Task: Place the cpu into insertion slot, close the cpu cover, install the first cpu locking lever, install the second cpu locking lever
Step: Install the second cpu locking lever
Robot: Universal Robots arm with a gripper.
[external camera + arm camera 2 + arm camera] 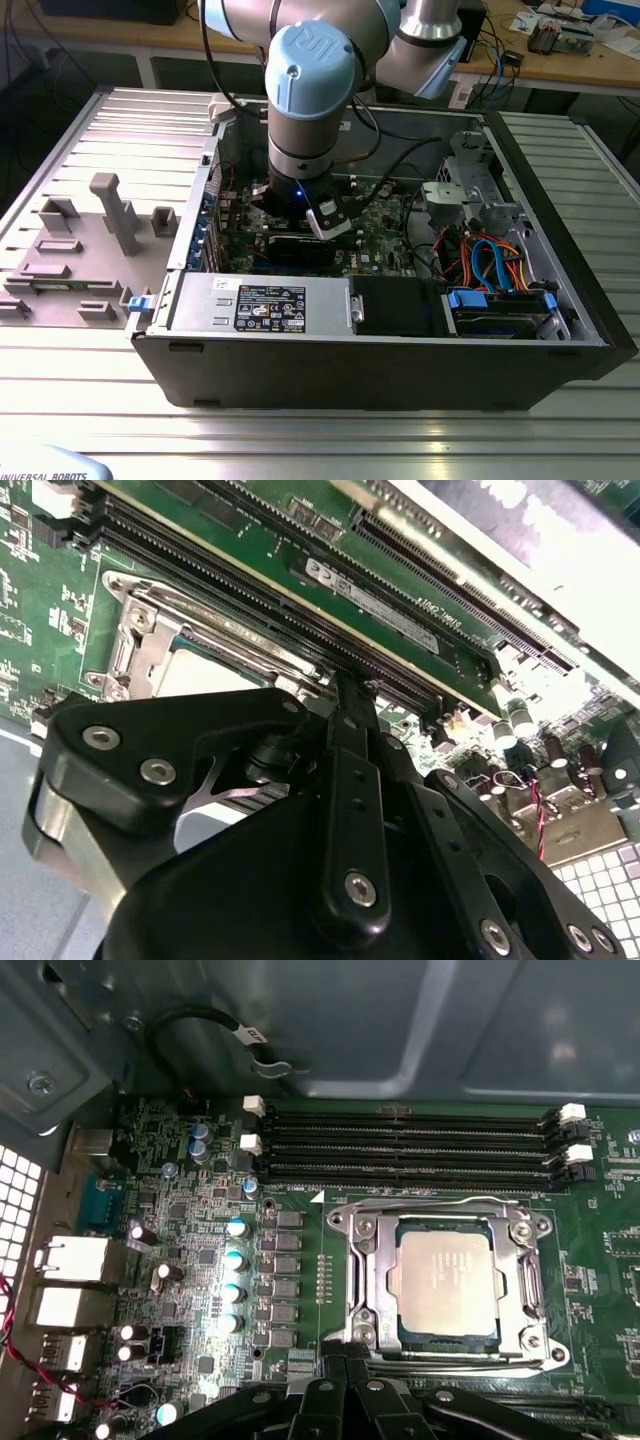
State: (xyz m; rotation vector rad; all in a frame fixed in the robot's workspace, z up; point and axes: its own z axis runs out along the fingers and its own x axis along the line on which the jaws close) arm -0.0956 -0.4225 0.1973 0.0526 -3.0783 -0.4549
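Already the cpu (443, 1282) lies flat in the insertion slot (372, 1332), its silver top showing through the window of the cpu cover (375, 1260), which appears lowered around it so the chip stays seated. Just beside the slot run the long black memory slots (410, 1145). Close over the slot's edge hangs the gripper (345, 1360), fingers pinched together, holding nothing.

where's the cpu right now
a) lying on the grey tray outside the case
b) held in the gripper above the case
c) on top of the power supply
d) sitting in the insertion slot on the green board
d: in the first wrist view the cpu, silver top up, sits inside the insertion slot, framed by its metal rim, beside the memory slots.
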